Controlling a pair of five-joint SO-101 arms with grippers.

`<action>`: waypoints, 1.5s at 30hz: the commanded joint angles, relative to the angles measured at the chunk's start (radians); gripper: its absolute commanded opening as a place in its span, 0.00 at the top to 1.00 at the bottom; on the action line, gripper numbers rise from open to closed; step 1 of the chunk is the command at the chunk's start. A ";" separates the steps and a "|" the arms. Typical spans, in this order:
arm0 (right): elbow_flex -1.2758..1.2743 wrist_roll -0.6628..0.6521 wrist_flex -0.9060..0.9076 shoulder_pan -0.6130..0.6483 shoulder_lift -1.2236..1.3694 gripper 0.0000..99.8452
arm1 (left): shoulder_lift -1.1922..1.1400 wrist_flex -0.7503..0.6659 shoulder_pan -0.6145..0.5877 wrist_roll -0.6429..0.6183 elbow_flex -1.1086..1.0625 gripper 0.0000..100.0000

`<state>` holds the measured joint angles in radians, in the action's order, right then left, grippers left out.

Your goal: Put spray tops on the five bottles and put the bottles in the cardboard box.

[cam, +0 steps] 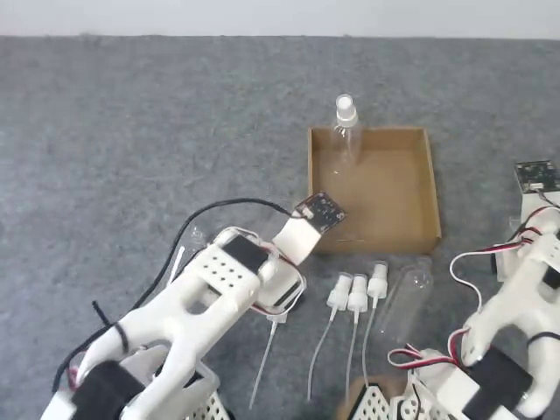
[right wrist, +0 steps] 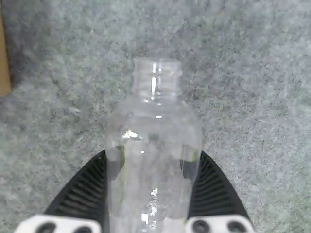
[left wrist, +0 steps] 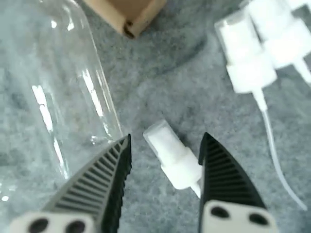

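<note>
Evidently capping was in hand: the left fingers stood spread around a loose spray top lying on the desk near the cardboard box, while the right fingers pinched an uncapped bottle. Next, the left needed to close squarely on that top.

Most of the cardboard box floor lies bare — only a capped bottle sits in its far left corner, and the left arm overhangs the near left corner. Before the near wall, three spray tops and a lying bottle crowd the worktop; left of the box another bottle lies under the left arm.
</note>
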<state>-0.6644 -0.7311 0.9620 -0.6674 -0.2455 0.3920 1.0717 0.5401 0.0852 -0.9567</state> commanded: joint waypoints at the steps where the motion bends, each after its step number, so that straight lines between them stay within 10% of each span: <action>1: 0.005 -0.009 -0.010 0.007 -0.005 0.96 | 0.064 0.008 -0.003 0.031 -0.018 0.78; 28: 0.005 -0.008 -0.008 0.002 -0.004 0.96 | 0.075 -0.169 -0.071 0.094 -0.186 0.88; 45: 0.005 -0.012 -0.008 0.002 -0.002 0.96 | 0.077 0.250 -0.104 0.150 0.200 0.99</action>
<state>-0.6644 -0.7311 0.9620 -0.6674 -0.2455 0.4304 1.1960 0.4404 0.2263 -0.9229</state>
